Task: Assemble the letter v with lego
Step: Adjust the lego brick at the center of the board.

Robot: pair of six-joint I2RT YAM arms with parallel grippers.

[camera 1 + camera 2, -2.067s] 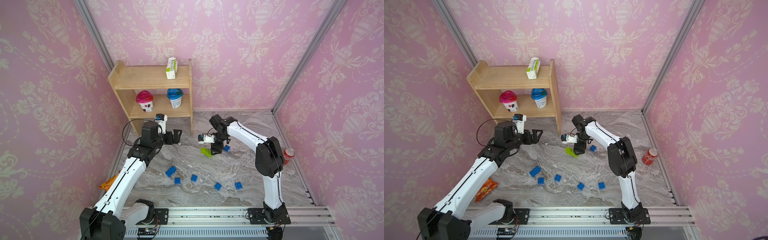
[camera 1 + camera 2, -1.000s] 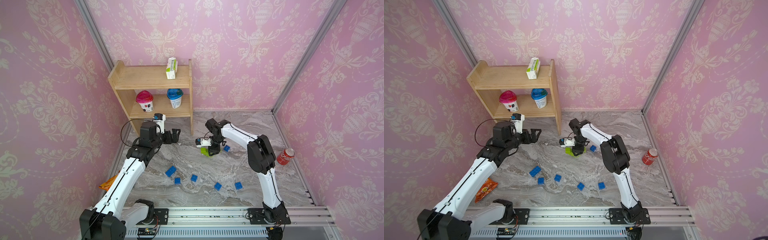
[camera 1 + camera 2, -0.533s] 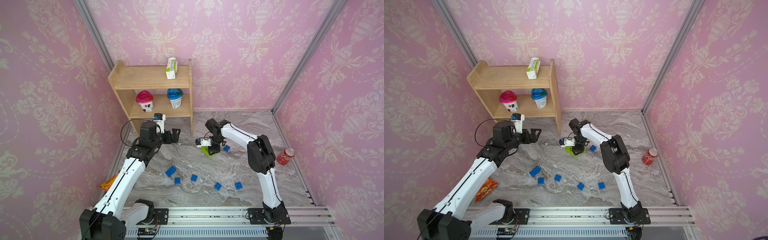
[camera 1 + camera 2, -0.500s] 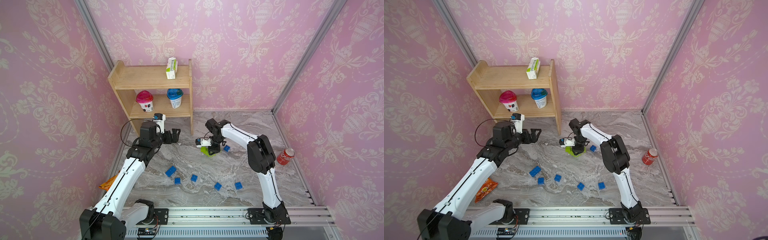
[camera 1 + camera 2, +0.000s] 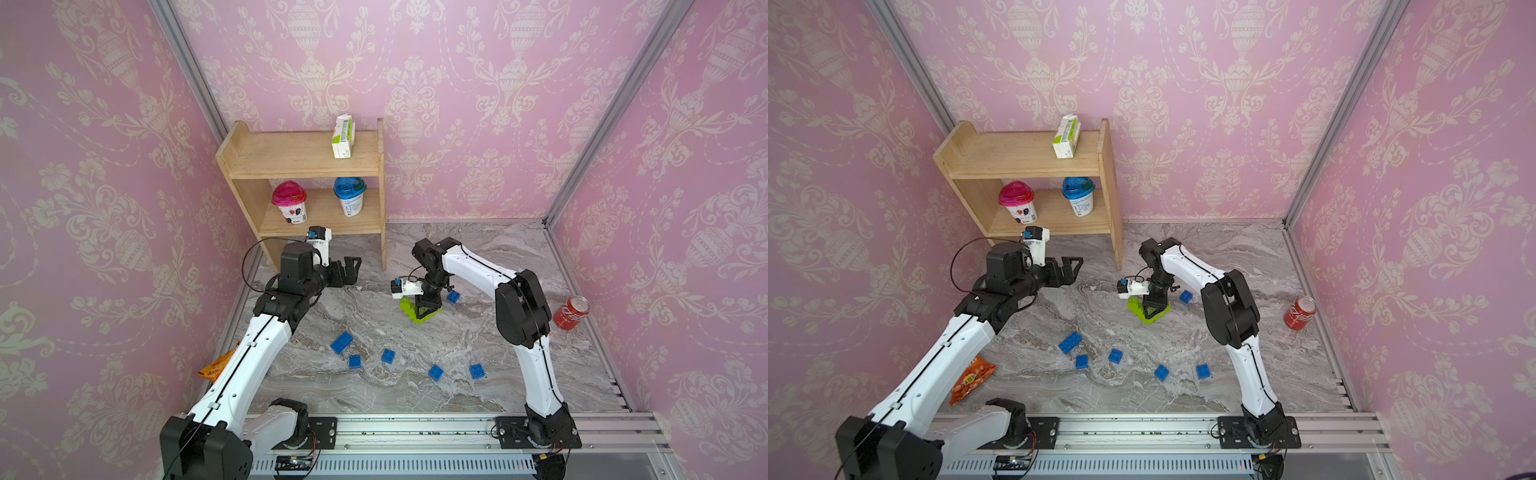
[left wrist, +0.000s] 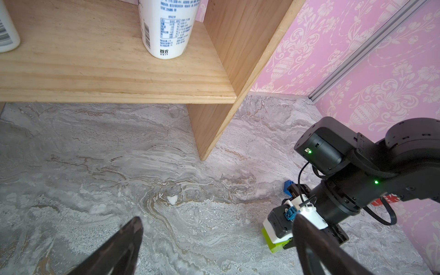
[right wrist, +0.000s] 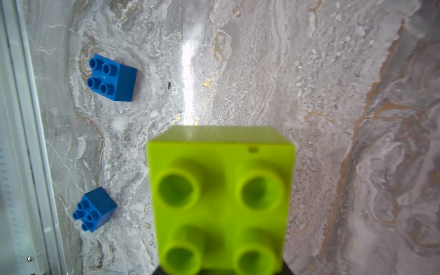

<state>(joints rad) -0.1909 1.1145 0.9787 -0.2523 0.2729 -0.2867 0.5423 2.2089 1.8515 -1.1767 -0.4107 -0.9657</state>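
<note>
In both top views the shelf holds a carton on top, a pink-lidded cup and a blue-lidded cup below, my left gripper hovers spread beside it, and my right gripper, pointing down, pinches the lime-green lego on the table.

Lego stack sat at ctr of table, w/ one brick just to its right. Five loose bricks lay nearer the rail. Can stood far right, shelf back left, bag at left edge.
</note>
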